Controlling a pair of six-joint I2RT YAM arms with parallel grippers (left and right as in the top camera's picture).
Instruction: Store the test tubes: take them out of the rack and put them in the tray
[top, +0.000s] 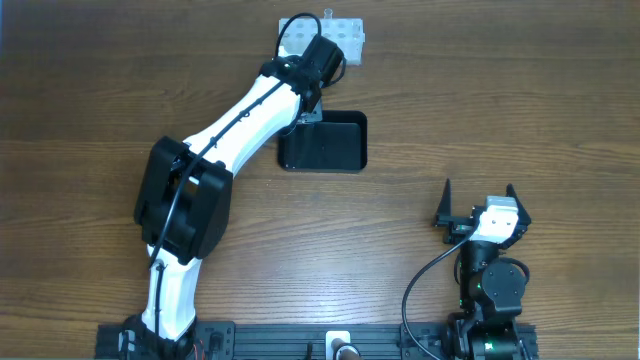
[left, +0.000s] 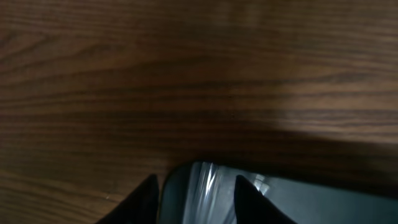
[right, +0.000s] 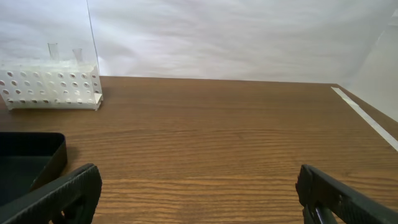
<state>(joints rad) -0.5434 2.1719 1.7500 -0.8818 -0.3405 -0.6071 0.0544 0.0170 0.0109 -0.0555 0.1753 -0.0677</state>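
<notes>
The white test tube rack (top: 335, 40) stands at the table's far edge; in the right wrist view the rack (right: 53, 90) holds two clear tubes (right: 77, 55) upright. The black tray (top: 340, 150) lies just in front of it. My left gripper (top: 306, 112) hangs over the tray's far left corner. In its wrist view the left gripper (left: 199, 199) is shut on a clear test tube (left: 204, 186) above the tray's rounded rim (left: 311, 199). My right gripper (top: 480, 208) rests near its base, open, with nothing held.
Bare wooden table surrounds the tray. The left arm's white links (top: 240, 120) cross the table's left half. A white wall (right: 249, 37) rises behind the table's far edge.
</notes>
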